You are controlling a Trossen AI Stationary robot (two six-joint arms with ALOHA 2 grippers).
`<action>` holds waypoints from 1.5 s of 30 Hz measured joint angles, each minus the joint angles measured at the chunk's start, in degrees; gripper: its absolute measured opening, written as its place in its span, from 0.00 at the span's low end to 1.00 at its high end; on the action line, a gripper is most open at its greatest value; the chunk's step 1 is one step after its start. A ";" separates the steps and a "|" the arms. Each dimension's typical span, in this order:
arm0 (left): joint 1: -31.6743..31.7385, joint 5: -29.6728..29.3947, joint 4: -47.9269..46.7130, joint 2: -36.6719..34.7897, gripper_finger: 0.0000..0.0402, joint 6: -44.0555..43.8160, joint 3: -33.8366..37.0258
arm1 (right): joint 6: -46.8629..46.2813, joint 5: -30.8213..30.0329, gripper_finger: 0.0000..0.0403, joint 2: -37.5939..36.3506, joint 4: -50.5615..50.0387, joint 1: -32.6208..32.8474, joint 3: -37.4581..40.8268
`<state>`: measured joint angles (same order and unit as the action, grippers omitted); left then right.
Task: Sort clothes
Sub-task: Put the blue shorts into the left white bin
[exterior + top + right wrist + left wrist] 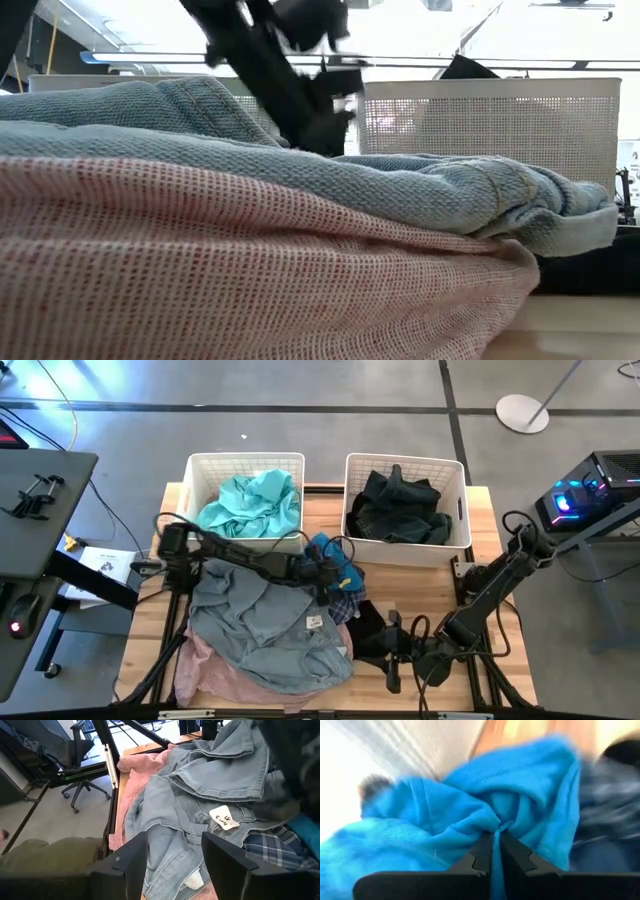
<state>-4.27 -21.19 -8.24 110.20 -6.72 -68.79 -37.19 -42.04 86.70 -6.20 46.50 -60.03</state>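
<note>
**A:** ok colour rundown? what's pinched between the dark left fingers (pixel 480 862)?

**B:** bright blue soft fabric garment (pixel 470 815). Just beyond it, a navy-white plaid cloth (pixel 272 851).

**A:** and ahead of the black right fingers (pixel 132 862)?

**B:** faded grey-blue denim garment (pixel 265 625) with a white tag (pixel 224 817), pale pink woven fabric (pixel 215 678) underneath. White slatted plastic baskets: teal crumpled garment (pixel 250 505) in one, black clothes (pixel 400 508) in the other.

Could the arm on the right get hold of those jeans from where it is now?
Probably yes. The right gripper sits open at the table's near edge, facing the denim jeans, which lie on top of the pile with nothing over them. The left gripper is busy farther back, pinching a blue garment.
</note>
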 joint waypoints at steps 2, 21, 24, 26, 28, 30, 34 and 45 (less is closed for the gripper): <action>-0.84 -0.48 -0.42 -4.11 0.02 2.00 0.00 | 0.01 0.00 0.44 0.00 -0.04 0.00 0.00; -0.53 -24.44 12.67 -52.44 0.00 45.33 -0.15 | 0.15 -5.11 0.44 0.00 -3.11 0.00 0.04; 5.58 -24.45 5.06 -54.85 0.00 42.47 -0.15 | 0.15 -6.17 0.44 0.00 -4.15 0.00 0.04; 10.84 -23.93 -1.03 -55.07 0.00 38.13 -0.15 | 0.15 -7.18 0.44 0.00 -4.67 0.00 0.04; 17.14 -22.00 -6.42 -53.89 0.00 32.02 -0.13 | 0.15 -7.54 0.44 0.00 -4.85 0.00 0.04; 23.91 -16.25 -11.73 -51.96 0.00 26.42 0.03 | 0.15 -7.65 0.44 0.00 -5.19 0.00 0.04; 33.71 -1.77 -14.82 -46.63 0.00 18.23 2.17 | 0.15 -7.72 0.44 0.00 -5.25 0.00 0.04; 37.23 12.10 -34.47 -28.38 0.00 11.19 4.36 | -0.20 -8.88 0.44 0.00 -7.44 0.00 0.07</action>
<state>32.96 -9.09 -42.71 81.82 4.47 -64.43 -37.39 -50.92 86.70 -13.64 46.50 -59.96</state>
